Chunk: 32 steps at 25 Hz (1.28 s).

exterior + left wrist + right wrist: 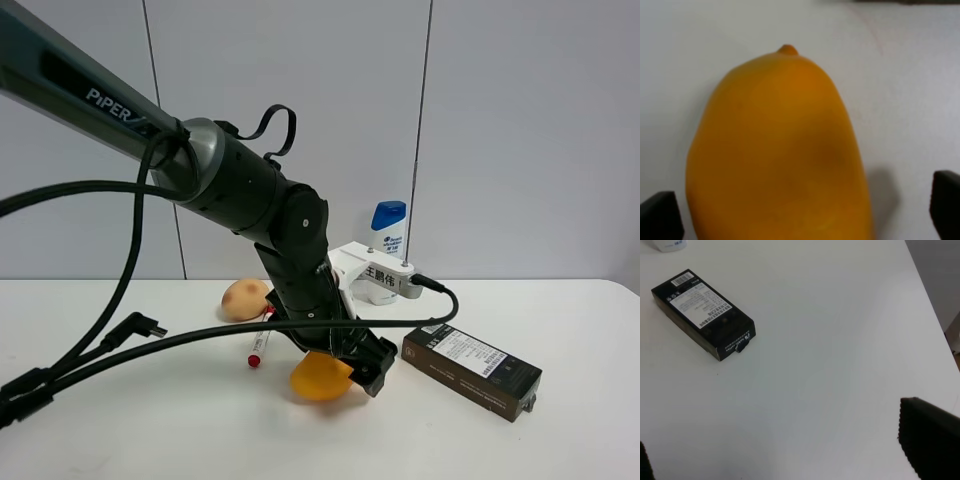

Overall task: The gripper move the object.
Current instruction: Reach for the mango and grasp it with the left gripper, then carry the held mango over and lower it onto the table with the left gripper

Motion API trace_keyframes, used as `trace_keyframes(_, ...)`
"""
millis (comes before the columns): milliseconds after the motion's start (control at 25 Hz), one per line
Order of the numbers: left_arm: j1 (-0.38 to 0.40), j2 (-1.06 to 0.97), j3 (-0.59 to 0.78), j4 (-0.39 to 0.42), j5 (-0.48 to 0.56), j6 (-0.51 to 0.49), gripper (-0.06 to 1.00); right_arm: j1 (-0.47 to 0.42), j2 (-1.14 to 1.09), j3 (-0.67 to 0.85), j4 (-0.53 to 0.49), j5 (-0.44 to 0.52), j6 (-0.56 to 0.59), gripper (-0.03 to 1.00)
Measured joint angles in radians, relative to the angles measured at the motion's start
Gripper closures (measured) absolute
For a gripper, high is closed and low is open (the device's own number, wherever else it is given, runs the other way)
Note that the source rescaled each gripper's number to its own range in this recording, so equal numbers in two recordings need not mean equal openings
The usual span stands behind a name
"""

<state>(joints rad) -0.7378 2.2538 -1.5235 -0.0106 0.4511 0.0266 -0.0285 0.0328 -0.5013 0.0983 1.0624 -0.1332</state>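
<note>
The orange-yellow oval mango [318, 378] lies on the white table [150, 420] near the front middle. My left gripper [347, 372], a black claw on a black arm with a white tag [380, 278], is lowered over it. In the left wrist view the mango [780, 155] fills the space between the black fingertips [657, 216]. The jaws are open: one finger is close to the mango's side, the other stands a clear gap away. My right gripper [790, 462] is open and empty above bare table; its arm is out of the exterior view.
A tan potato [245, 298] and a red-and-white marker [261, 345] lie just behind-left of the mango. A black box [470, 368] lies to its right, also in the right wrist view [702, 314]. A blue-capped bottle [388, 235] stands behind. Cables [140, 325] trail at left.
</note>
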Motion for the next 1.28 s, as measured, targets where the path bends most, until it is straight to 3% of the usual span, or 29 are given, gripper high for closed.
trace_keyframes(520, 0.014, 0.022, 0.0, 0.0, -0.042, 0.021, -0.06, 0.0, 0.0, 0.0, 0.0, 0.0, 0.0, -0.03)
trace_keyframes(560, 0.016, 0.023, 0.0, 0.0, -0.042, 0.021, 0.03, 0.0, 0.0, 0.0, 0.0, 0.0, 0.0, -0.03)
trace_keyframes(600, 0.016, 0.023, 0.0, 0.0, -0.044, 0.021, 0.17, 0.0, 0.0, 0.0, 0.0, 0.0, 0.0, -0.03)
trace_keyframes(640, 0.016, 0.023, 0.0, 0.0, -0.044, 0.021, 0.45, 0.0, 0.0, 0.0, 0.0, 0.0, 0.0, -0.03)
trace_keyframes(680, 0.016, 0.023, 0.0, 0.0, -0.045, 0.021, 0.81, 0.0, 0.0, 0.0, 0.0, 0.0, 0.0, -0.03)
trace_keyframes(720, 0.016, 0.023, 0.0, -0.001, -0.047, 0.022, 0.94, 0.0, 0.0, 0.0, 0.0, 0.0, 0.0, -0.03)
trace_keyframes(1040, 0.016, 0.013, 0.0, -0.001, -0.029, 0.022, 0.92, 0.0, 0.0, 0.0, 0.0, 0.0, 0.0, -0.03)
trace_keyframes(1280, 0.016, -0.12, 0.0, -0.001, 0.016, 0.022, 0.92, 0.0, 0.0, 0.0, 0.0, 0.0, 0.0, -0.03)
